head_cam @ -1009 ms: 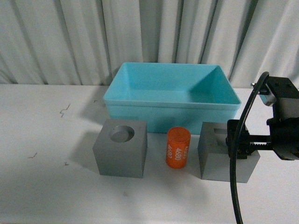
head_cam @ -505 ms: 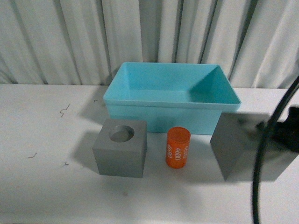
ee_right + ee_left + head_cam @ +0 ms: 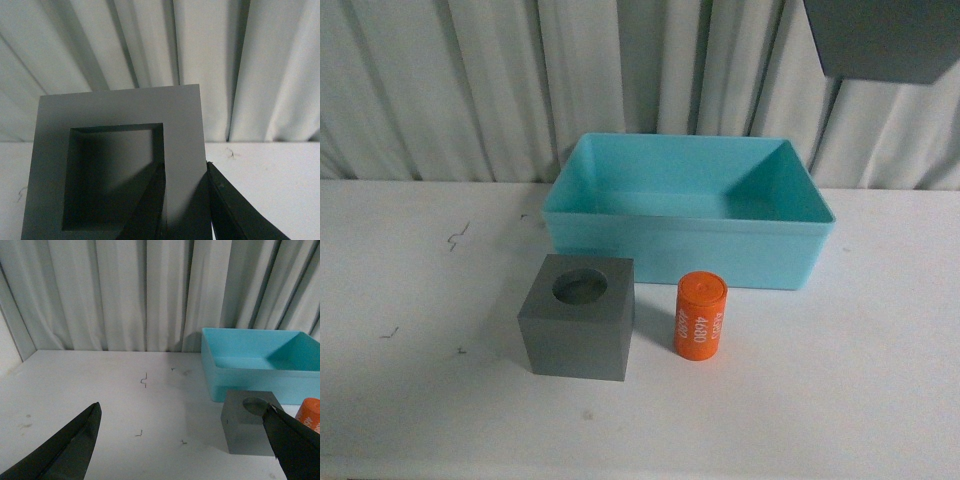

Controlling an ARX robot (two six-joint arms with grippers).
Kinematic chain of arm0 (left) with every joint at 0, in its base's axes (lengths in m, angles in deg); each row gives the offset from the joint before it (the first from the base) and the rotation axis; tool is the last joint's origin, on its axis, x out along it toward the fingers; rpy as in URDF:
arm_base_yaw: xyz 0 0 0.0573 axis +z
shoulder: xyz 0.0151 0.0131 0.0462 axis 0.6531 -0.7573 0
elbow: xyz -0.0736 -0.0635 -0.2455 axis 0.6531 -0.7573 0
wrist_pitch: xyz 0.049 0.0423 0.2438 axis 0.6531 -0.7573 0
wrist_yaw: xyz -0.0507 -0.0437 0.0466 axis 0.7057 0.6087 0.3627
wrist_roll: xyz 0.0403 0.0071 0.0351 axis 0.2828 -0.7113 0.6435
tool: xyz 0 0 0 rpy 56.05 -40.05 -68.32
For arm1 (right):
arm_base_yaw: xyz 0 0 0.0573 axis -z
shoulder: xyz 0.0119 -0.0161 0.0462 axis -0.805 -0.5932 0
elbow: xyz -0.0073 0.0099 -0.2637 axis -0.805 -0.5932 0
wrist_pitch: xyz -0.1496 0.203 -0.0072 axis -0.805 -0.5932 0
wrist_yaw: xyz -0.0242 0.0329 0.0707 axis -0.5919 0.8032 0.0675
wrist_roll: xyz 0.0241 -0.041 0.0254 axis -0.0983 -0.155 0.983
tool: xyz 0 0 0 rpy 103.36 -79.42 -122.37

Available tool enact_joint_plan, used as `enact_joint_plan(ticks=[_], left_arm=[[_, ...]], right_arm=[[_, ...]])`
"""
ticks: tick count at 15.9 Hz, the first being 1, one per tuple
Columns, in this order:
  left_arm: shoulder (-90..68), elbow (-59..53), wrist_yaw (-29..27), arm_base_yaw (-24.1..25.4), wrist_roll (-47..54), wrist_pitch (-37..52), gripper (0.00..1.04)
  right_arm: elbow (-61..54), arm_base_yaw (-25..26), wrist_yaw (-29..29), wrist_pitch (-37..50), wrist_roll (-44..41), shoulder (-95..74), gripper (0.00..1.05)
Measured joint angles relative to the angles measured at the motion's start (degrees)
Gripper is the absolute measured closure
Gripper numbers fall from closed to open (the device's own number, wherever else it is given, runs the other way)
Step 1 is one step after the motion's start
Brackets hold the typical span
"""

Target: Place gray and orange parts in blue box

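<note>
Lifted: square-recess cube, on the table at lower right a second ago, now cut by the upper right corner of front view | right gripper clamped on its wall, one finger inside the recess | round-recess cube and cylinder side by side, lower centre, apart | box behind them, centre | left gripper wide open, empty

The front view's top edge cut off most of the matte gray square-recessed cube. In my left wrist view, the orange plastic cylinder was cropped at the frame edge, partly behind a finger of my left end effector.
</note>
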Motion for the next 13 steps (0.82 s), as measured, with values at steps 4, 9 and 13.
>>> enact_joint_plan(ticks=[4,9,13], left_arm=[[0.0,0.0,0.0,0.0,0.0,0.0,0.07],[0.0,0.0,0.0,0.0,0.0,0.0,0.07],[0.0,0.0,0.0,0.0,0.0,0.0,0.07]], right_arm=[[8.3,-2.1,-3.0,-0.4,0.3,-9.1,0.86],[24.0,-7.9,-10.2,-2.9,3.4,-28.2,0.86],[26.5,-8.8,-14.3,-5.7,5.9,-36.4,0.86]])
